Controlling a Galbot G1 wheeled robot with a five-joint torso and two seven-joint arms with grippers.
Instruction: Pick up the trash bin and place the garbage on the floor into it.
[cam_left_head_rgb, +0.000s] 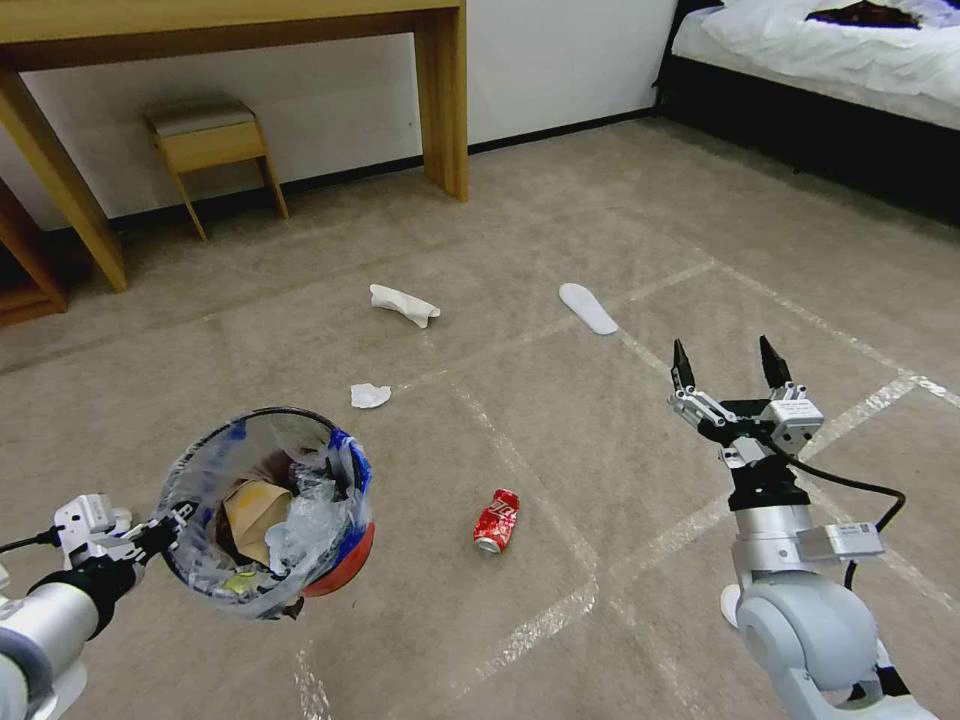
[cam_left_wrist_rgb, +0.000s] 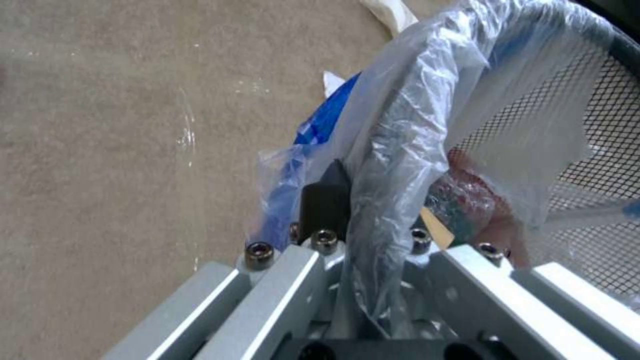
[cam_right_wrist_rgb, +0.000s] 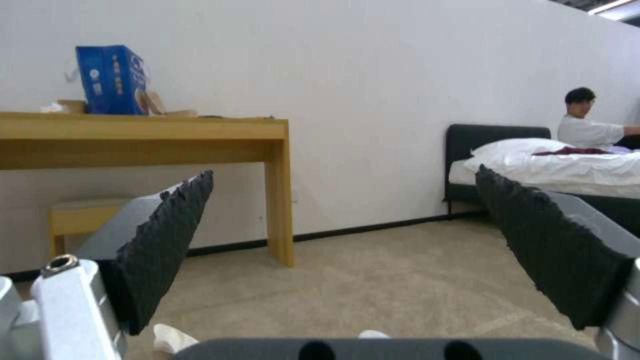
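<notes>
My left gripper (cam_left_head_rgb: 168, 522) is shut on the rim of the trash bin (cam_left_head_rgb: 352, 563), a black wire-mesh bin lined with a crinkly clear bag, and holds it tilted above the floor (cam_left_head_rgb: 600, 450). Close up, the left gripper (cam_left_wrist_rgb: 363, 200) pinches the bag and the rim between its fingers (cam_left_wrist_rgb: 325, 197). A brown paper bag (cam_left_head_rgb: 255, 512) and clear plastic lie inside. Garbage lies on the carpet: a crushed red can (cam_left_head_rgb: 497, 520), a small white tissue (cam_left_head_rgb: 370, 396), a crumpled white piece (cam_left_head_rgb: 404, 304) and a flat white slipper (cam_left_head_rgb: 588, 307). My right gripper (cam_left_head_rgb: 727, 365) hangs open, right of the can, with nothing between its pads (cam_right_wrist_rgb: 170, 240).
A wooden desk (cam_left_head_rgb: 440, 100) with a small stool (cam_left_head_rgb: 210, 140) under it stands against the far wall. A bed (cam_left_head_rgb: 820, 60) with white bedclothes fills the far right corner. Shiny tape lines cross the carpet.
</notes>
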